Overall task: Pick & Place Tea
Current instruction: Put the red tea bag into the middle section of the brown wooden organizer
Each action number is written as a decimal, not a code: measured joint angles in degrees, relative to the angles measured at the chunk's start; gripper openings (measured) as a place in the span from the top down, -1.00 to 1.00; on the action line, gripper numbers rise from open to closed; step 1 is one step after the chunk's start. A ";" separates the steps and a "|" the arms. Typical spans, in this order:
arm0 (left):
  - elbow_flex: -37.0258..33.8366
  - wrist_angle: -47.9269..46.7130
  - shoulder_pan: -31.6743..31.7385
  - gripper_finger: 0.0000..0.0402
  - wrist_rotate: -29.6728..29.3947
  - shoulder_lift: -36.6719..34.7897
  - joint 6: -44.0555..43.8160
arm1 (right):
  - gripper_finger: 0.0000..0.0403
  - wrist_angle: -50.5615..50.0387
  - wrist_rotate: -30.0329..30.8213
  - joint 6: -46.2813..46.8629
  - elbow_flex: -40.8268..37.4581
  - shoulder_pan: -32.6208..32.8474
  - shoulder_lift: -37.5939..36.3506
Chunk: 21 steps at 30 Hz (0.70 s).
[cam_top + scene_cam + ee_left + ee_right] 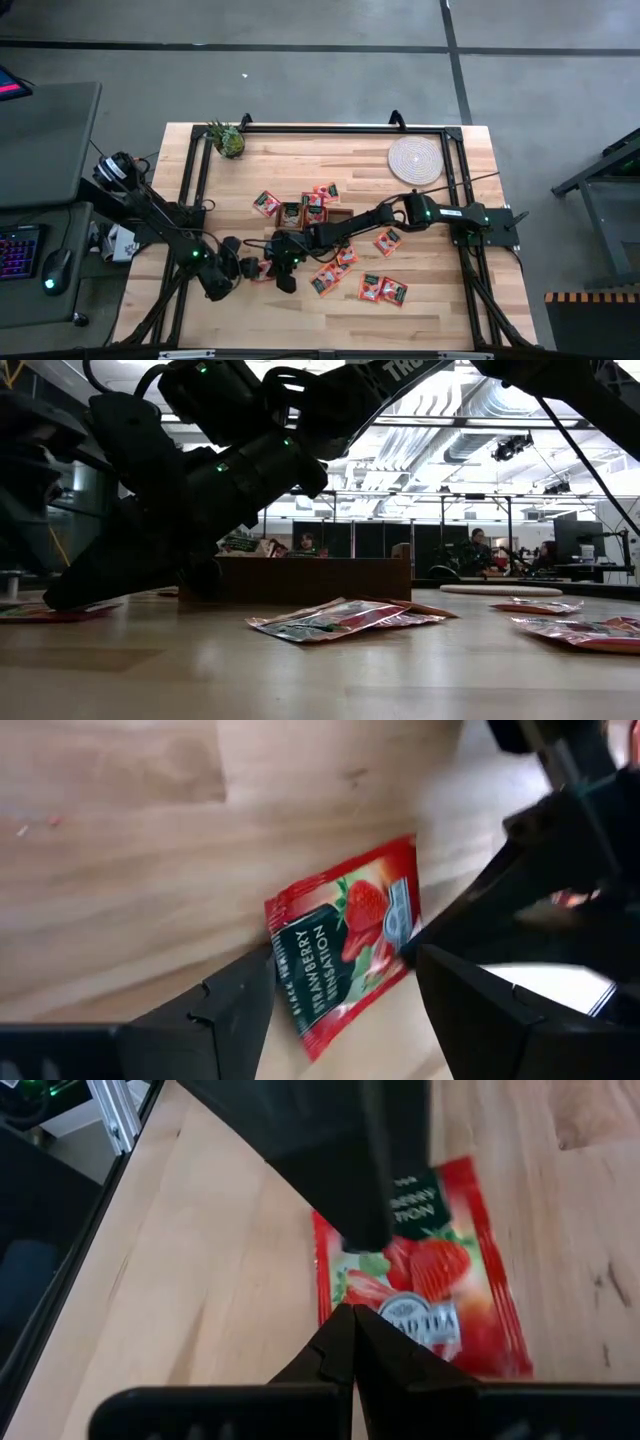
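A red strawberry tea sachet [345, 950] lies flat on the wooden table [440, 260] near its front left. My left gripper [345, 965] is open above it, one finger on either side of the sachet. My right gripper [352, 1315] is shut. It reaches in from the right, and its tips rest on the same sachet [430, 1280]. In the high view the two grippers meet at the sachet [262, 272]. Other tea sachets [380, 290] lie loose on the table, and some lie in the wooden box [310, 578]. My left gripper: I cannot tell whether it touches; one fingertip [262, 970] stands at the sachet's long edge. My right gripper rests its shut fingertips [350, 1330] on the sachet's printed face near one end [400, 1315]. It slants down from the table's right. The sachet stays flat on the table.
Loose sachets [330, 620] lie to the right of the grippers, around the right arm [350, 225]. A round woven mat [414, 160] sits at the far right. A small pineapple-like plant [228, 138] stands at the far left corner. Black frame rails [200, 170] border the table.
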 joint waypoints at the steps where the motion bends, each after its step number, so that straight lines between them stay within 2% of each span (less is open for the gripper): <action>1: -0.02 0.18 0.58 -0.20 -0.11 0.02 0.18 | 1.00 0.01 0.01 0.01 0.00 0.00 0.00; 8: -0.04 0.52 3.34 -0.20 -0.48 0.07 1.85 | 1.00 0.11 -0.07 0.64 0.00 0.00 0.00; 11: -0.04 0.45 3.58 -0.13 -0.12 0.07 1.85 | 1.00 0.12 -0.18 1.45 0.00 0.00 0.00; 14: -0.07 0.25 3.58 0.06 0.69 0.07 1.91 | 1.00 0.13 -0.25 1.44 0.00 0.00 0.00; 21: -0.11 0.59 3.56 0.70 2.48 0.11 2.60 | 1.00 0.15 -0.38 1.29 0.00 0.00 -0.07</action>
